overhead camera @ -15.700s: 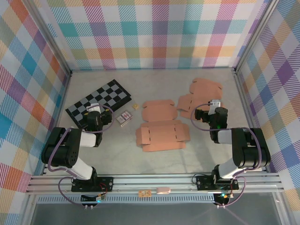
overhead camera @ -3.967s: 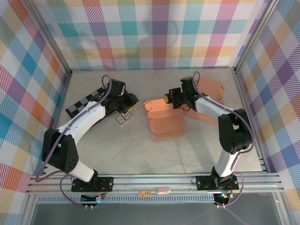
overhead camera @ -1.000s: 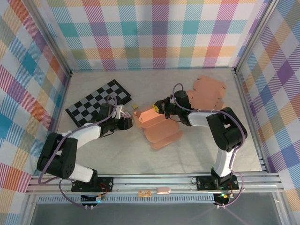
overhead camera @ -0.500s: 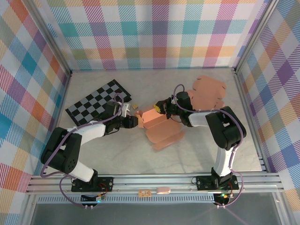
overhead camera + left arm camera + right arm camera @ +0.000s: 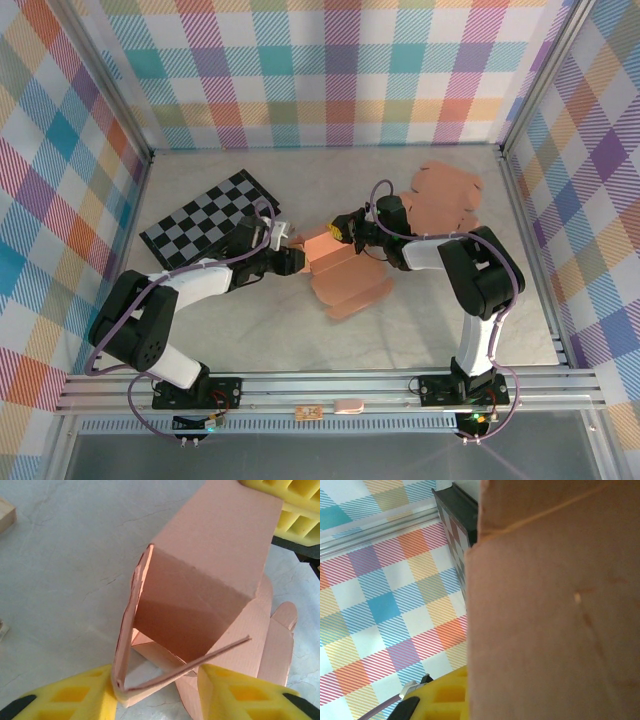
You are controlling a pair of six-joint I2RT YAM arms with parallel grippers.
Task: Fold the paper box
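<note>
Half erected by my reckoning, the paper box (image 5: 333, 258) sits just right of the chessboard (image 5: 205, 215), my right gripper (image 5: 346, 229) pinching its upper wall, my left gripper (image 5: 157, 692) half-parted astride a corner whose flap next needs pressing inward.

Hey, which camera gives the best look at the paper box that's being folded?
Left wrist: it looks straight into the open end of the paper box, showing walls, inside and loose flaps. Top external shows the box small, from above. Right wrist sees a close, flat stretch of its cardboard.
</note>
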